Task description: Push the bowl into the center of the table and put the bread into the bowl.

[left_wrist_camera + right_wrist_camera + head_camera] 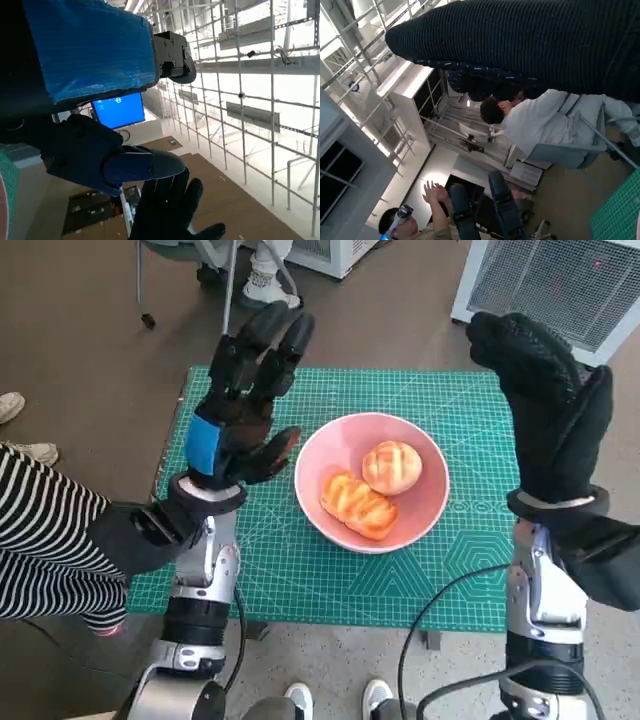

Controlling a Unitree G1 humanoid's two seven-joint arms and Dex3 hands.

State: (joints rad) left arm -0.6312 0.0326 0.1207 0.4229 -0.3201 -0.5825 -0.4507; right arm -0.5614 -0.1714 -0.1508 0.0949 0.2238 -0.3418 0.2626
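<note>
**Both hands raised, bread already in the bowl**

My left hand (243, 405) and right hand (548, 410) hover empty, fingers spread, above the green-matted bench (300, 570). The pink bowl (318, 508) sits near centre, holding two bread rolls (375, 485). Risk: lowering either hand carelessly could knock the bowl off centre.

Head view looks steeply down from above the table (300, 580), wide-angle, both raised hands close under the lens: left hand (245, 405), right hand (550, 410). Left wrist view sits right behind the left hand (85, 100), aimed up and out at a metal grid wall (250, 75); right hand (170, 210) shows in it. Right wrist view sits close behind the glove (530, 45), facing out into the room at seated people (540, 120). Shared: the green mat (620, 210) corner.
</note>
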